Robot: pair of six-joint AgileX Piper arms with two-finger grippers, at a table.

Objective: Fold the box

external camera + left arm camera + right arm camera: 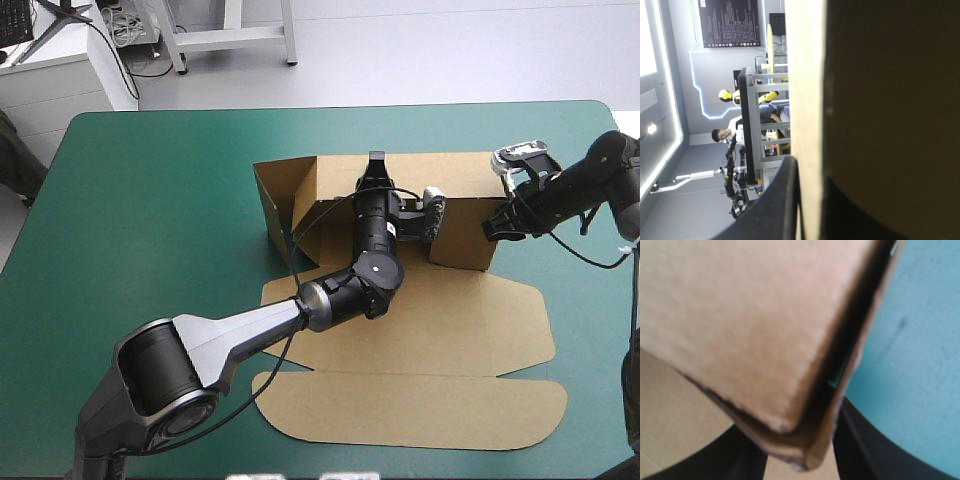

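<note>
From above, the left arm (350, 285) covers much of the raised part of the box (460, 235), so we cannot see the floor there. The left gripper (376, 158) and right gripper (495, 226) can both be seen at the box. In the left wrist view we find one black finger (777, 205) beside the board's pale edge; the other is lost in the dark face beyond it. In the right wrist view the box's corner is blurred and covers the fingertips, leaving only dark bases (870, 450).
</note>
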